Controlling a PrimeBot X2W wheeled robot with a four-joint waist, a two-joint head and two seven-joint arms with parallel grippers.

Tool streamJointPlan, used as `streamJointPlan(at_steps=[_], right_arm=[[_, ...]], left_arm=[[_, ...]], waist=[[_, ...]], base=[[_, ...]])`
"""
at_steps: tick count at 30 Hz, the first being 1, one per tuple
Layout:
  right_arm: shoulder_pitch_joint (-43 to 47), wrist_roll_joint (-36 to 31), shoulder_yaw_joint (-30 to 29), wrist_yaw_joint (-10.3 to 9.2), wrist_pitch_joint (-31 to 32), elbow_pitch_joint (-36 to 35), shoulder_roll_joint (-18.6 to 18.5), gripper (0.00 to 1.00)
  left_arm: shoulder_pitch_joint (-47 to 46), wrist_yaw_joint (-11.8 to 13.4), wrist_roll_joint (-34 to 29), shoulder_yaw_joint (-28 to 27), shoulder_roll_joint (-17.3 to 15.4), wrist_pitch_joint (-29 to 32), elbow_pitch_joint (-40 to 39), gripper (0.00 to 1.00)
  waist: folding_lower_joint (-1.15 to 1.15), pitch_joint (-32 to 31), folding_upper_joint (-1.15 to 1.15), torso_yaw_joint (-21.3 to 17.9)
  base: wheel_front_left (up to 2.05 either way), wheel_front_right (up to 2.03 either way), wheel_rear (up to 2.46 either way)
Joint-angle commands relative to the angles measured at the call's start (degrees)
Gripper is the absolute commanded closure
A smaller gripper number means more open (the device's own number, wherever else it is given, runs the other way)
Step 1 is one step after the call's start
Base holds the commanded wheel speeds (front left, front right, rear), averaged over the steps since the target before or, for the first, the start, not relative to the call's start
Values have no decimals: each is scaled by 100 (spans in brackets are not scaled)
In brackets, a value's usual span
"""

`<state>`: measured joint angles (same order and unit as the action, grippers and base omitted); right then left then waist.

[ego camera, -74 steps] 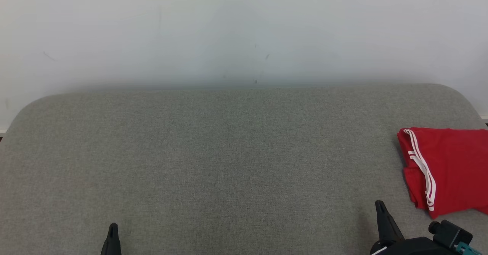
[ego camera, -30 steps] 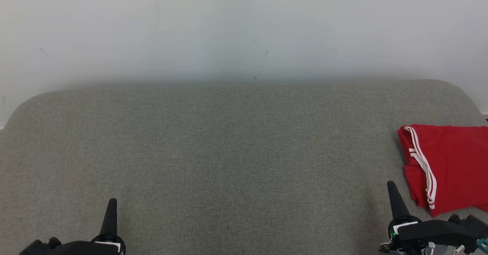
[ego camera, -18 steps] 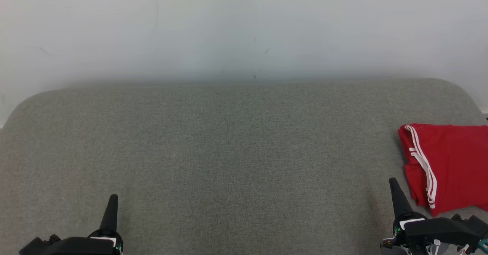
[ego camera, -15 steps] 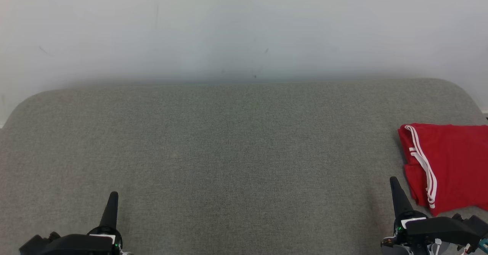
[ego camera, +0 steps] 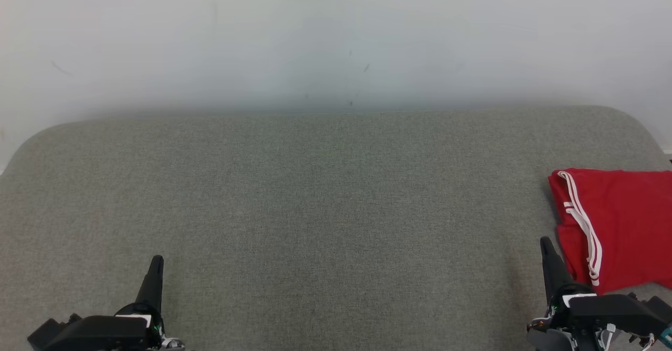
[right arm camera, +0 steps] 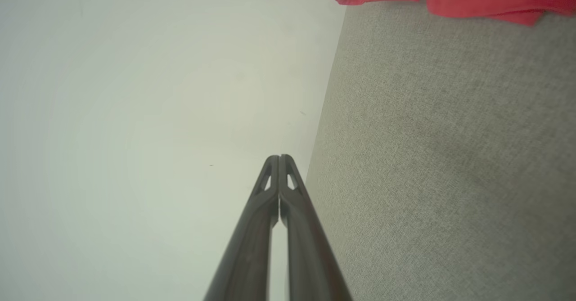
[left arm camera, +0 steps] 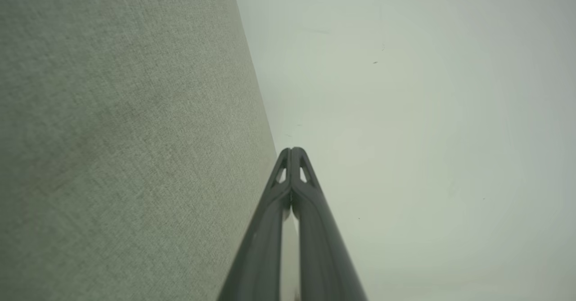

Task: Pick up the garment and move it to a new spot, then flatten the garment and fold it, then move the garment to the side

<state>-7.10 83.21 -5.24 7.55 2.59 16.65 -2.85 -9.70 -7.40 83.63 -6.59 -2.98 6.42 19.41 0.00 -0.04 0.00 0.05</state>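
1. Work surface. A grey woven upholstered pad (ego camera: 325, 209) with rounded far corners spans the head view. A plain white wall (ego camera: 336, 36) stands behind its far edge.

2. Garment. The red garment (ego camera: 625, 220) lies on the pad at the far right of the head view and is cut off by the picture's right edge. It is folded into a compact stack, and 2 white stripes run down its left side. In the right wrist view the same cloth rests on the pad at the top edge.

3. Left gripper (ego camera: 156, 263). It sits at the lower left of the head view, pointing toward the wall, well apart from the garment. In the left wrist view its 2 fingers (left arm camera: 267, 229) are pressed together tip to tip: clenched, closed on itself.

4. Right gripper (ego camera: 546, 243). It sits at the lower right of the head view, its tip just beside the garment's near left corner. In the right wrist view its 2 fingers (right arm camera: 252, 238) meet tip to tip: clenched, apart from the cloth.
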Motion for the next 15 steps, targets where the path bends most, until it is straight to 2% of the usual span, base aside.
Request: streamJointPlan(at_steps=[1,15], right_arm=[[-92,156,-23,-10,35,-37,-4,100],[-133,678,-75,-11,105,-44,-4,100]], left_arm=[[-140,-14,142,-31,-22,45,7,100],[-268,-15,624,-70,-19,213,77,100]], waist=[[0,4,0,-1],[0,31,0,-5]], base=[[0,0,0],[0,0,0]])
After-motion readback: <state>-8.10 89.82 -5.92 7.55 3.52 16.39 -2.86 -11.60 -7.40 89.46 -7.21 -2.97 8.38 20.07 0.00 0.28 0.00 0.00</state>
